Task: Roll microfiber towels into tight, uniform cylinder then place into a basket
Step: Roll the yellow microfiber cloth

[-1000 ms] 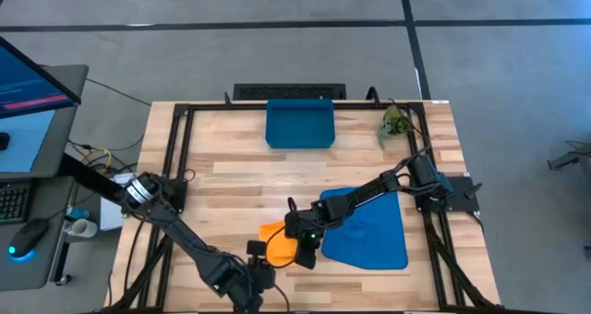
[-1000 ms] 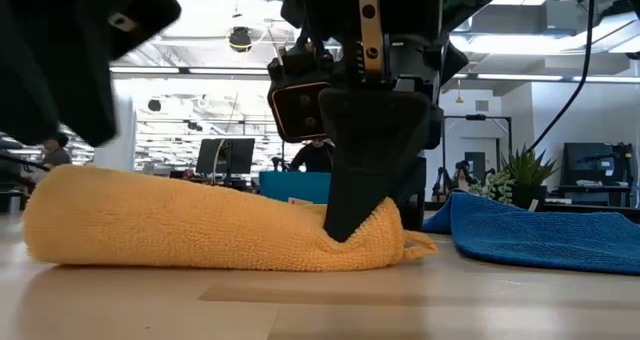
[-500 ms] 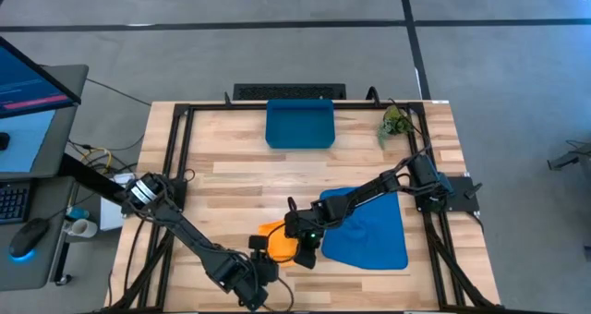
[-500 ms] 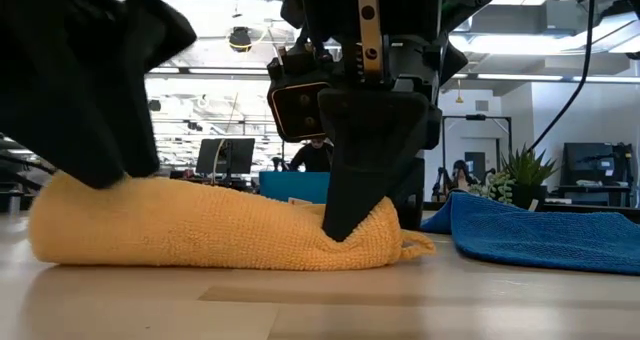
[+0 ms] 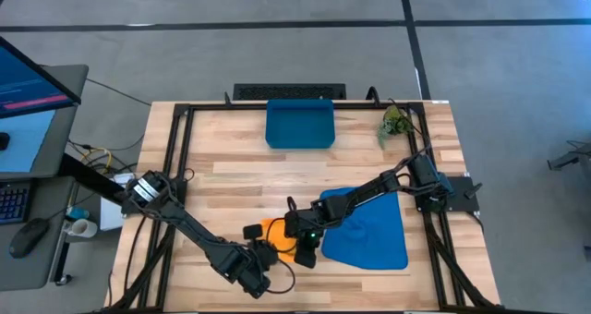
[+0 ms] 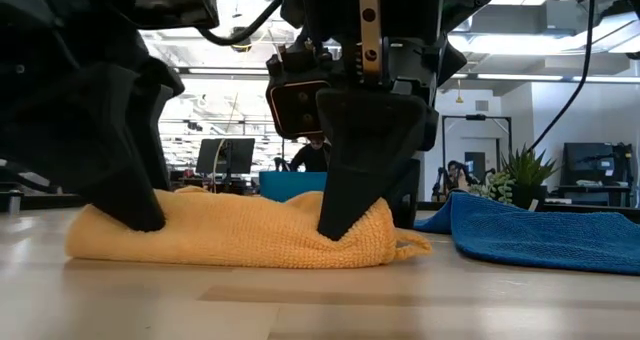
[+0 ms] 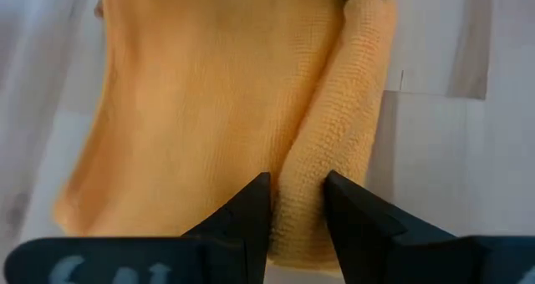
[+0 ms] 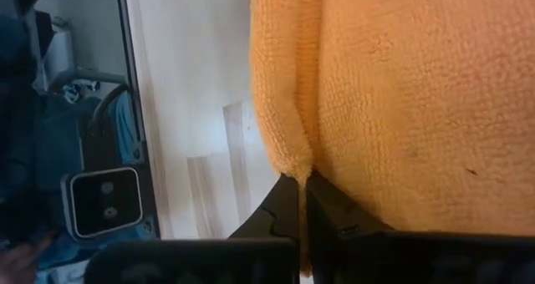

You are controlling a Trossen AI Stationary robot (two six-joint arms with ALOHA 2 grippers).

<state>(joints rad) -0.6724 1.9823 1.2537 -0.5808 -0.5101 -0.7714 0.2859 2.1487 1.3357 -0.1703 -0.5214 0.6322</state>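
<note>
The orange-yellow towel (image 5: 280, 237) lies rolled near the bench's (image 5: 240, 175) front edge, pinched by the right end effector, with the left end effector's part-open fingers astride it. The basket (image 5: 300, 125) sits at the back edge, to the left of a potted plant; the blue towel (image 5: 369, 226) lies outside it.

High view: overhead, faces straight down, takes in whole table (image 5: 231, 180) plus floor around it; far off.
Low view: at table-top height near front edge, faces level across table toward room behind; very near orange-yellow towel (image 6: 240, 230), which fills lower middle.
Left wrist view: rides left arm, faces down past own fingers (image 7: 251, 213) onto same towel (image 7: 201, 109); very close.
Right wrist view: rides right arm, equally close on towel (image 8: 401, 100).
Shared: all four see orange-yellow towel (image 5: 277, 233) near front edge; high and low both see blue towel (image 5: 369, 226) (image 6: 540, 230).
</note>
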